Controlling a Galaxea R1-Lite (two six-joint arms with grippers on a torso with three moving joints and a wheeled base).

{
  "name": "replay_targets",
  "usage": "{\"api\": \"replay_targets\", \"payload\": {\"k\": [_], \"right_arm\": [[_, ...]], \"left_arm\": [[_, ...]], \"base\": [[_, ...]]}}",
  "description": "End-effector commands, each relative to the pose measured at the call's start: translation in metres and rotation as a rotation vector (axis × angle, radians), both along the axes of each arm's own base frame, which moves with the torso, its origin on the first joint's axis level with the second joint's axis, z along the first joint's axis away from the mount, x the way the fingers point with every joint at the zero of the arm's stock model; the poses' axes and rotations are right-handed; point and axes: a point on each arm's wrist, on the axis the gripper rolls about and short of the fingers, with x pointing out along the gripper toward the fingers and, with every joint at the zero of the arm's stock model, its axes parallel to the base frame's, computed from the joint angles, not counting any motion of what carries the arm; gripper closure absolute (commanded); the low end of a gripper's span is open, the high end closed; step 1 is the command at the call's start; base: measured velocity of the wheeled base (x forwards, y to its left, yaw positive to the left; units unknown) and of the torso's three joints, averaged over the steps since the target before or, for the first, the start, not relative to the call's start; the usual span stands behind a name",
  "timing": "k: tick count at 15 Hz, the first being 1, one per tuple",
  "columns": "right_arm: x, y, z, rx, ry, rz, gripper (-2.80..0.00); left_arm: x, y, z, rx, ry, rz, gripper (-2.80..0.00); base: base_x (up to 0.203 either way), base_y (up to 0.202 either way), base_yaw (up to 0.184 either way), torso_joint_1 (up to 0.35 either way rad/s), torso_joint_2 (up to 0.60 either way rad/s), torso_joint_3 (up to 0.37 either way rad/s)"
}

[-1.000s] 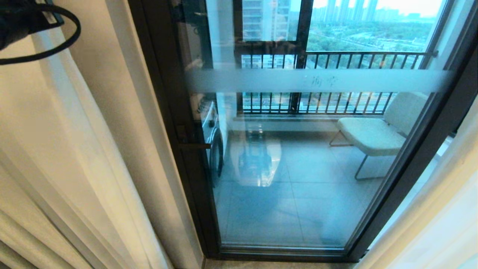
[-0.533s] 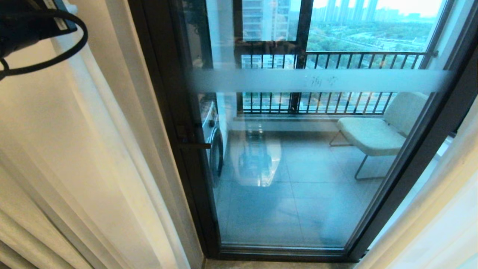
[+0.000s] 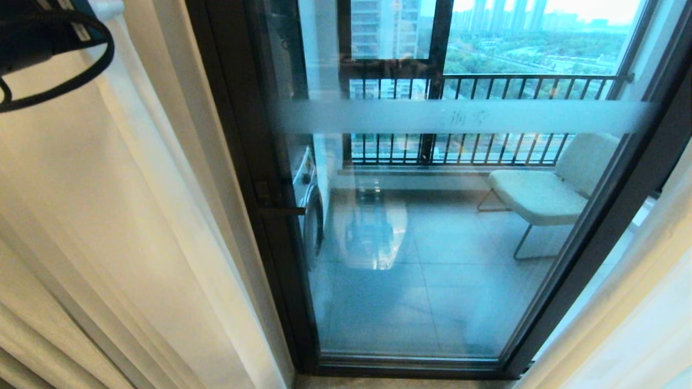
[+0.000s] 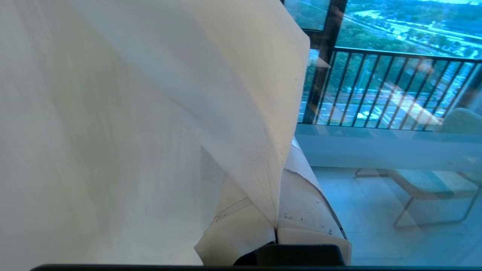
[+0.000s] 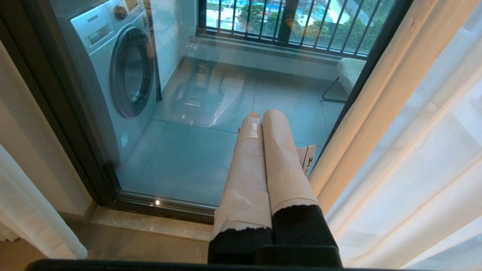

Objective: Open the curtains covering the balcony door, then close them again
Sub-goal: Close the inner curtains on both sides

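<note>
The balcony door (image 3: 432, 243) stands uncovered in the middle, clear glass in a dark frame (image 3: 254, 189) with a frosted band (image 3: 459, 116). The curtains hang bunched at both sides: cream drape and white sheer on the left (image 3: 108, 216), another set on the right (image 3: 638, 313). My left arm (image 3: 32, 38) is high at the upper left, in front of the left sheer. My left gripper (image 4: 282, 162) is shut on the edge of the white sheer (image 4: 241, 124), which drapes over one taped finger. My right gripper (image 5: 263, 113) is shut and empty, low before the door sill.
A washing machine (image 5: 120, 67) stands behind the glass on the left of the balcony. A pale chair (image 3: 540, 194) sits at the right by the black railing (image 3: 486, 86). The stone sill (image 5: 150, 226) runs under the door. The right curtains (image 5: 414, 131) hang beside my right gripper.
The left arm has shifted slightly right at the top left. The sheer's edge has come right with it, spreading wider toward the door frame. The right gripper has kept still.
</note>
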Motion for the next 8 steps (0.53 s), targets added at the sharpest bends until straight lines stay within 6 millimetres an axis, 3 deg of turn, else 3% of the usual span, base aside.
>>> {"api": "replay_targets", "payload": {"k": [1, 8], "right_arm": [[0.0001, 0.0, 0.0, -0.001, 0.002, 0.0, 0.0], [0.0001, 0.0, 0.0, -0.001, 0.001, 0.0, 0.0]], "left_arm": [[0.0004, 0.0001, -0.0001, -0.001, 0.0, 0.0, 0.0], [0.0014, -0.0004, -0.0072, 0.005, 0.024, 0.0, 0.0]], "base": [[0.0, 0.0, 0.0, 0.0, 0.0, 0.0], [0.0, 0.0, 0.0, 0.0, 0.0, 0.0]]}}
